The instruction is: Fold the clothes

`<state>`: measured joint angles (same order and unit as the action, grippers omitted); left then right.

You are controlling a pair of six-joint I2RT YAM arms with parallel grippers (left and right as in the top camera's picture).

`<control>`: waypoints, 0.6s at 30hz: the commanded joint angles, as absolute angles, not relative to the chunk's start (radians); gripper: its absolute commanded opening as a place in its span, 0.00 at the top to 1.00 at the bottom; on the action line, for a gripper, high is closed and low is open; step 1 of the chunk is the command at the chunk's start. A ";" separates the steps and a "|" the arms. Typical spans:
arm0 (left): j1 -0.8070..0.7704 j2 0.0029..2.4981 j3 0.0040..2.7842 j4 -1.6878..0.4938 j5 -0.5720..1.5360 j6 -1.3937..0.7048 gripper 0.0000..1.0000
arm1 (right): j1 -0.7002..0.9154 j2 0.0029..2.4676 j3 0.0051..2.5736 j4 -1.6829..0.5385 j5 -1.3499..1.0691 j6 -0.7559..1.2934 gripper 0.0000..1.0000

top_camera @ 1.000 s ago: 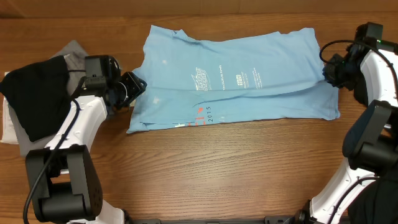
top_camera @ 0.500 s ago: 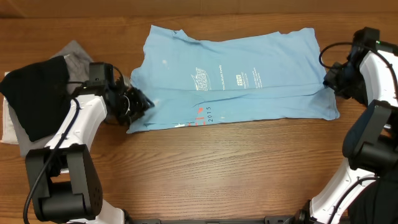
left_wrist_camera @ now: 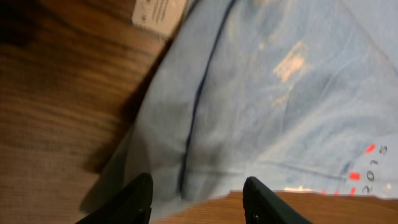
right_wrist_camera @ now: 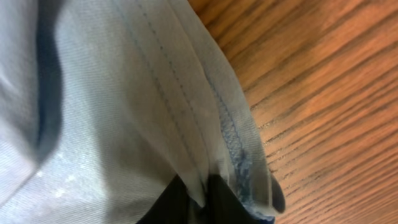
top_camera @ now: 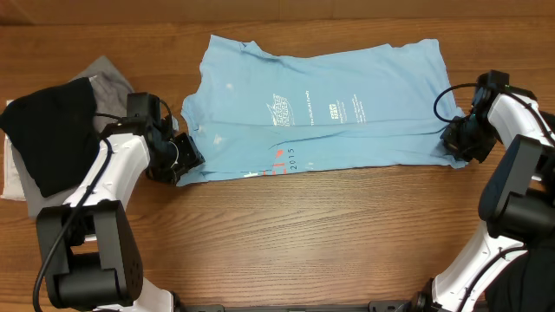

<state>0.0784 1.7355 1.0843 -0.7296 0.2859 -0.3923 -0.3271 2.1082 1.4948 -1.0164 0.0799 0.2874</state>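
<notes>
The sky-blue T-shirt (top_camera: 347, 78) with white and red print lies spread flat across the back of the table. My left gripper (top_camera: 185, 158) is at its front left corner. In the left wrist view this gripper (left_wrist_camera: 199, 202) is open, its two black fingers wide apart with the shirt (left_wrist_camera: 267, 93) edge lying between them. My right gripper (top_camera: 453, 143) is at the shirt's front right corner. In the right wrist view that gripper (right_wrist_camera: 208, 202) is nearly shut, closing on the stitched hem of the shirt (right_wrist_camera: 112, 112) between its dark fingers.
A black garment (top_camera: 52, 130) lies at the far left over a grey one (top_camera: 108, 74) and a white one (top_camera: 9, 178), just behind my left arm. Bare wooden table (top_camera: 303, 234) runs along the front.
The left gripper has moved forward to the shirt's front left corner. The right gripper has come down the shirt's right edge to the front corner and is about to shut on the hem.
</notes>
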 commanded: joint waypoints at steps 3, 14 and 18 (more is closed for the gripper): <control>0.078 1.745 1.032 -0.712 0.251 -0.374 0.50 | -0.342 2.088 1.473 -1.018 0.117 0.288 0.91; 0.078 1.745 1.015 -0.829 0.247 -0.381 0.51 | -0.395 2.088 1.473 -1.026 0.144 0.289 0.96; 0.078 1.745 1.015 -0.814 0.198 -0.380 0.53 | -0.397 2.088 1.473 -1.025 0.138 0.289 0.96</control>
